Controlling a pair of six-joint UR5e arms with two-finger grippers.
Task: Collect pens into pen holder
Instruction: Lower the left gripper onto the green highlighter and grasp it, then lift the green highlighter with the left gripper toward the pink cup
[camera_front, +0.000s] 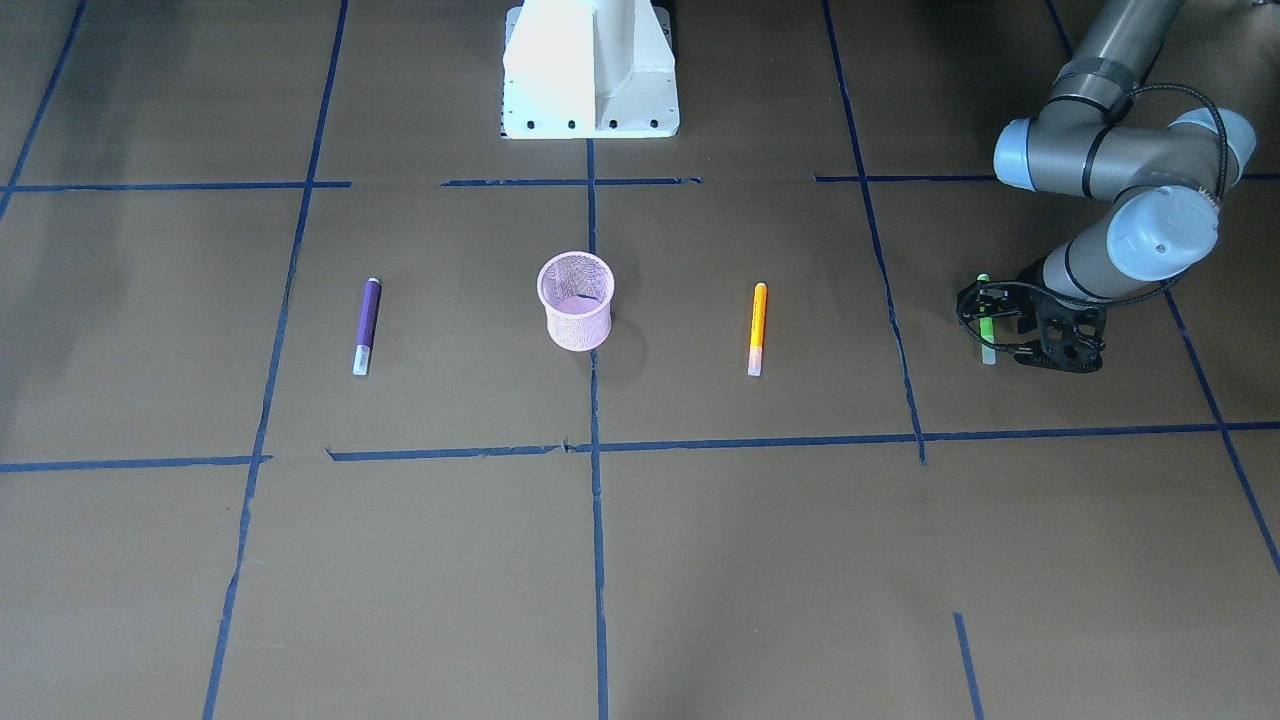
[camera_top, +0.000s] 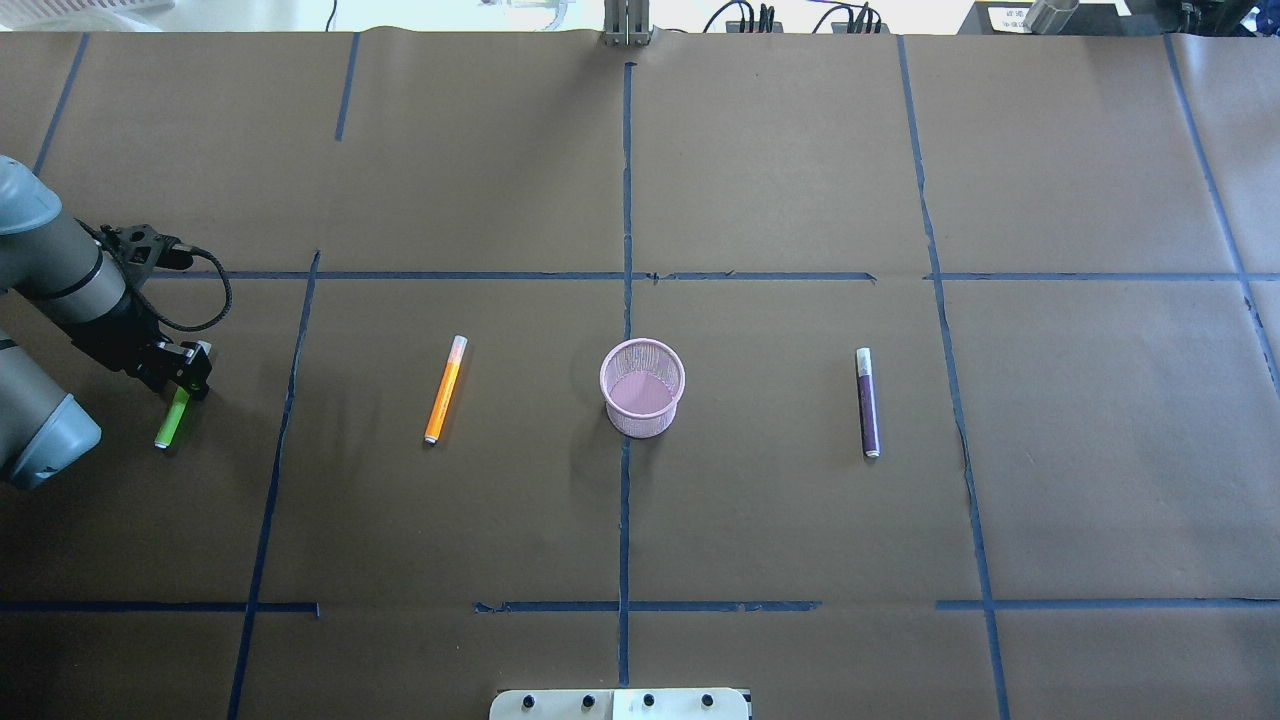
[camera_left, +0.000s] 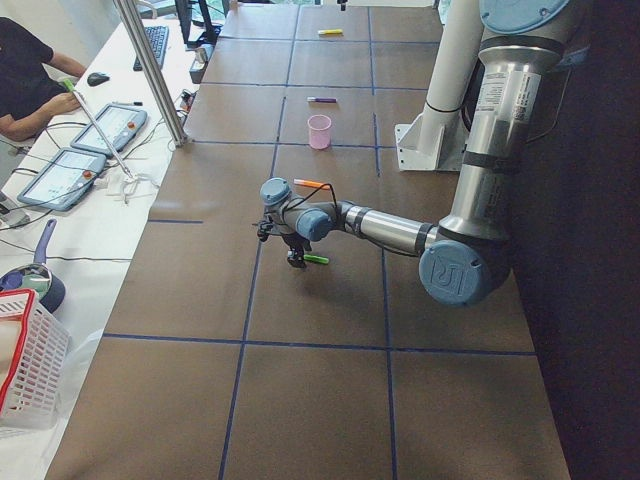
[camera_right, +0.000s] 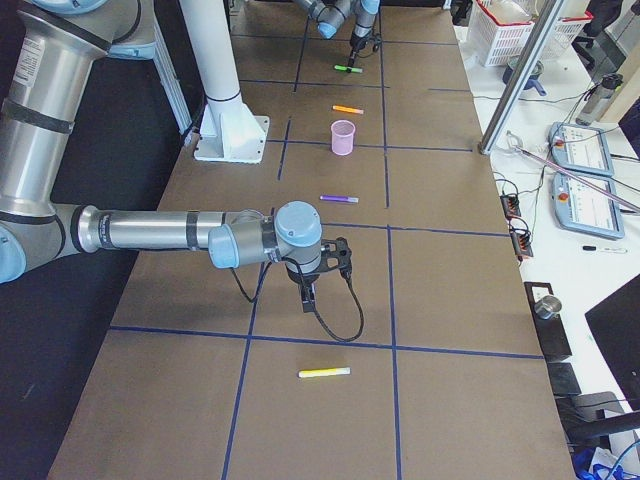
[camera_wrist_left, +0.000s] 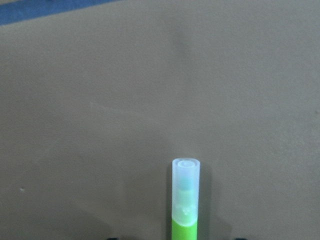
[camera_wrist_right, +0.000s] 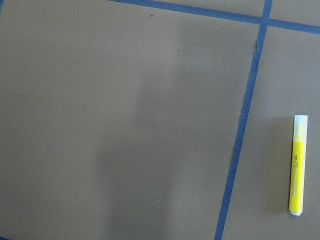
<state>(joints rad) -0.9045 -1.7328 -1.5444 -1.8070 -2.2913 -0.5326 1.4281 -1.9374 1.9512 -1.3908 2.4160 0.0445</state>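
Brown kraft paper covered the worktop (camera_top: 780, 160), matte and slightly creased, and glossy blue tape lines (camera_top: 625, 200) divided it into squares. At the middle stood the pen holder (camera_top: 640, 415), an upright pink wire-mesh cup with a rolled rim and a slight taper. In the overhead view the orange pen (camera_top: 445, 390) lay flat at its 9 o'clock and the purple pen (camera_top: 868, 403) at its 3 o'clock. Both were smooth plastic sticks, well apart from the cup, with their frosted whitish caps pointing to 12 o'clock. Farther out at 9 o'clock, beyond a tape line and with the orange pen lying between it and the cup, lay the green pen (camera_top: 172, 420). The left pincer (camera_top: 188, 372), black and skeletal with a looping cable, was down over its capped end. Its jaws were spread to either side of the barrel, and the wrist view showed the translucent cap between them with bare paper on both sides. The yellow pen (camera_right: 325, 373) lay alone at the far end of the worktop, at 6 o'clock of the right pincer (camera_right: 306, 298) in the right-side view. I could not tell whether that pincer was spread or closed. The robot's white metal pedestal (camera_front: 590, 70) was bolted behind the cup.
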